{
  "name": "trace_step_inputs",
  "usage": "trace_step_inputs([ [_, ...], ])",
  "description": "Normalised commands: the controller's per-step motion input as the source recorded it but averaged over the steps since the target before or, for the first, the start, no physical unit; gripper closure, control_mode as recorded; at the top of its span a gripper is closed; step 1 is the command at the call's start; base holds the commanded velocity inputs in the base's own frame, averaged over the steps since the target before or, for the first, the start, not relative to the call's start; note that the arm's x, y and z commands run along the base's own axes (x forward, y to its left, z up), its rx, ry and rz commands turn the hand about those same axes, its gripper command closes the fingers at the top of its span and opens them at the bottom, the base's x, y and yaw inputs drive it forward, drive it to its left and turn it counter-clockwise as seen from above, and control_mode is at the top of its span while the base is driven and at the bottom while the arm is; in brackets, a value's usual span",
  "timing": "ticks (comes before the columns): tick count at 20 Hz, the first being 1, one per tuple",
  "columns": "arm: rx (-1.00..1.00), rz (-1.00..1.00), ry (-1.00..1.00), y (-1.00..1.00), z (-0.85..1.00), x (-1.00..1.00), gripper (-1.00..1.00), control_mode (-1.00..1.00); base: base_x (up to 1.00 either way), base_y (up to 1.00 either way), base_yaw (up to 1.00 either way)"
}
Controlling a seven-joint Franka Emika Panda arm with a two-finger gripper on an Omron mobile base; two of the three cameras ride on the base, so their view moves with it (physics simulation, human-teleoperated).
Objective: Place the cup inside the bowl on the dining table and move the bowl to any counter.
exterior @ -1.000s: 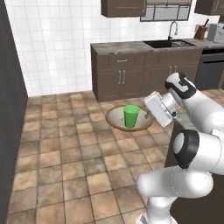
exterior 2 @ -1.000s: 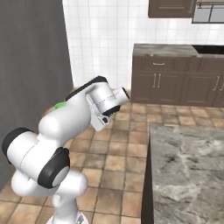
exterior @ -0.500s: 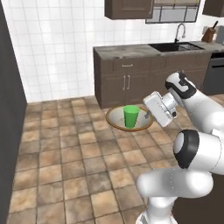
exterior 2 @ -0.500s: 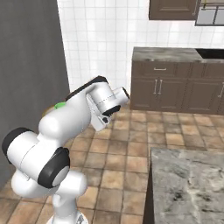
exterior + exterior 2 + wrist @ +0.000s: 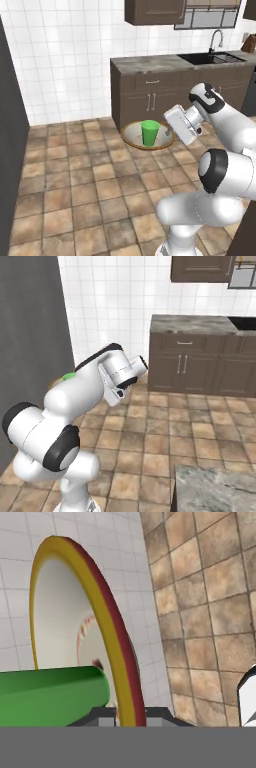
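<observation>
Left base view: green cup (image 5: 149, 133) stands in bowl (image 5: 147, 136), carried above the tiled floor (image 5: 75, 190). Pincer (image 5: 129, 714) narrow, apparently clamped on the bowl rim. Transport step; next needs reaching the far counter (image 5: 150, 63) and lowering level.

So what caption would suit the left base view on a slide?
Robot hand carries the bowl, green cup standing inside, above the kitchen floor toward the counter.

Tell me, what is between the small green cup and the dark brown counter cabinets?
In the left base view, just the far rim of the beige, brown-rimmed bowl that holds the small green cup, with no floor showing before the dark brown counter cabinets.
</observation>
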Motion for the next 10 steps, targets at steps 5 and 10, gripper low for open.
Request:
trace_step_inputs([
  [5, 0.00, 0.00, 0.00, 0.00, 0.00, 0.00, 1.00, 1.00, 0.83, 0.22, 0.00],
  [10, 0.00, 0.00, 0.00, 0.00, 0.00, 0.00, 1.00, 1.00, 0.94, 0.23, 0.00],
])
